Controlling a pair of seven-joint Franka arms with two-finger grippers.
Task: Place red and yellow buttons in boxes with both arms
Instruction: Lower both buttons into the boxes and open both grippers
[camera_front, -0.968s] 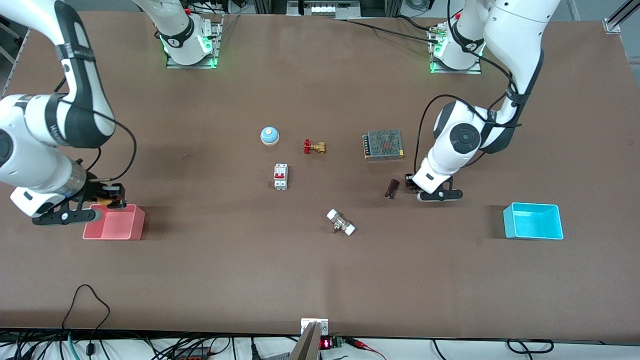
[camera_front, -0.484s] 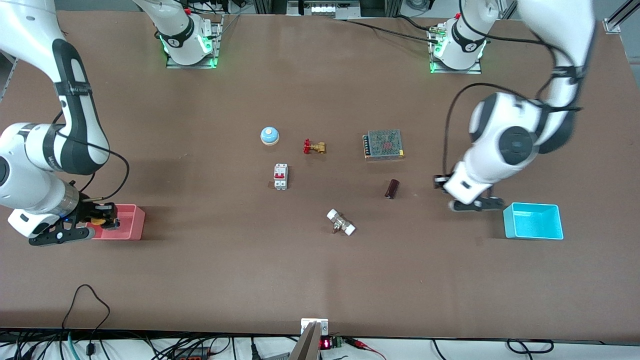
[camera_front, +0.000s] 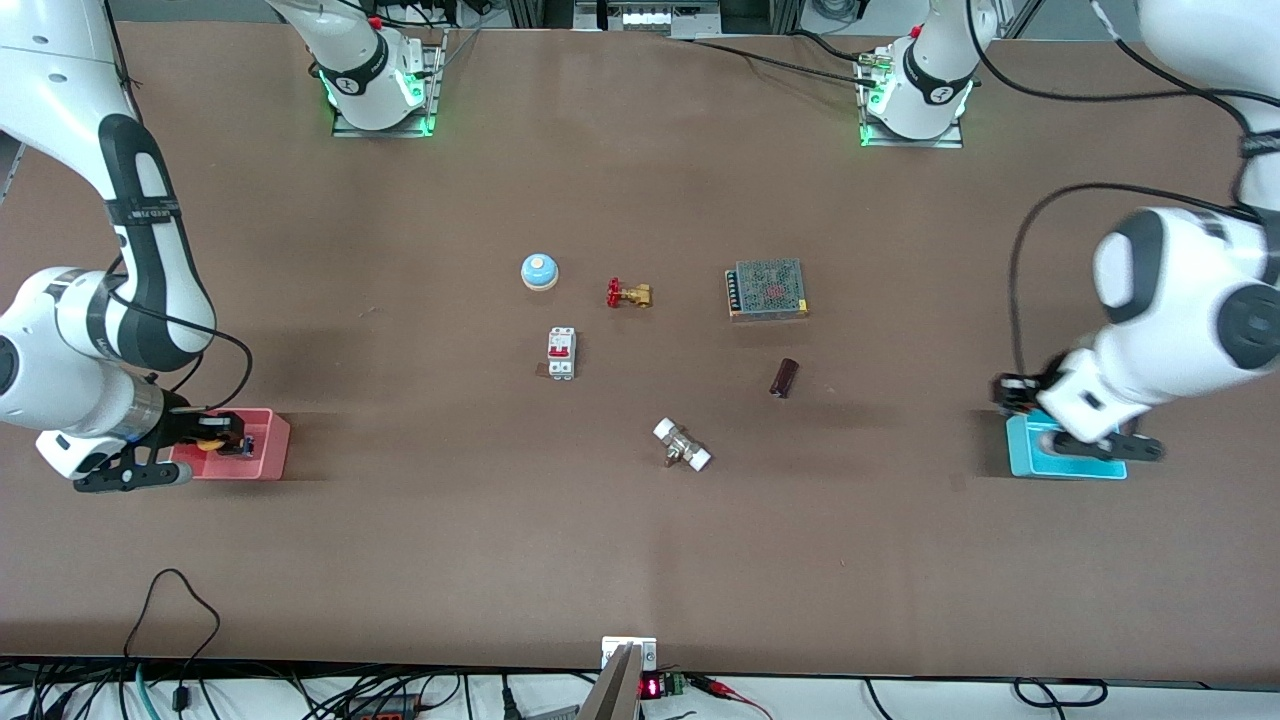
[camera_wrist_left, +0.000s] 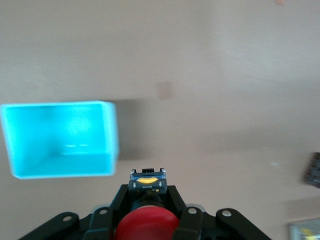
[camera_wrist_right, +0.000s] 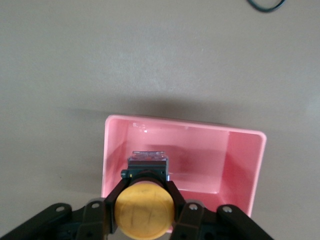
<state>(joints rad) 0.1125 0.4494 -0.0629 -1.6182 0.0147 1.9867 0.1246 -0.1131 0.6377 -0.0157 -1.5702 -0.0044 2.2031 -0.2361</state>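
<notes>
My right gripper (camera_wrist_right: 145, 200) is clamped on the yellow button (camera_wrist_right: 145, 210), hanging over the pink box (camera_front: 268, 450). My left gripper (camera_wrist_left: 148, 200) grips the red button (camera_wrist_left: 147, 227) still short of the cyan box (camera_wrist_left: 60, 145). Taking the breaker (camera_front: 561, 353) mid-table as reference: the blue dome (camera_front: 539, 271), brass valve (camera_front: 628, 294) and power supply (camera_front: 767, 289) lie farther from the front camera, the white fitting (camera_front: 682, 445) nearer, the dark cylinder (camera_front: 783, 377) toward the cyan box. I see nothing between either button and its box.
</notes>
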